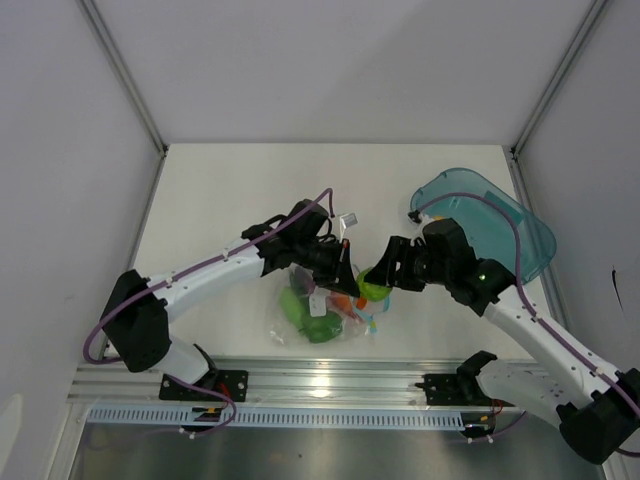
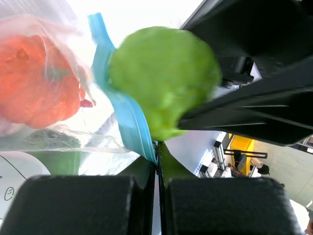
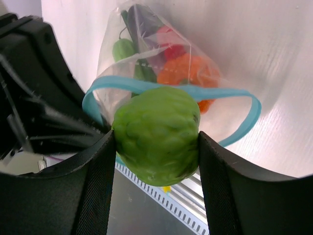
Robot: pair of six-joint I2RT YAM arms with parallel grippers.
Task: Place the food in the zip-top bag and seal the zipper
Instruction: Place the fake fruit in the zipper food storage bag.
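Some food [image 3: 188, 73] is already bagged; the lime [image 2: 164, 78] is clamped in the right gripper [image 3: 155, 142] at the zip-top bag [image 3: 146, 39] mouth — the zipper [image 2: 128, 117] is pinched tight in the left gripper [image 2: 157, 169] — sealing is not yet done.

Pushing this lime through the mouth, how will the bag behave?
Likely floppy: the bag is thin, crinkled film, so it may buckle under the lime. The left gripper pinches the zipper at one spot only, so the mouth could swing or collapse.
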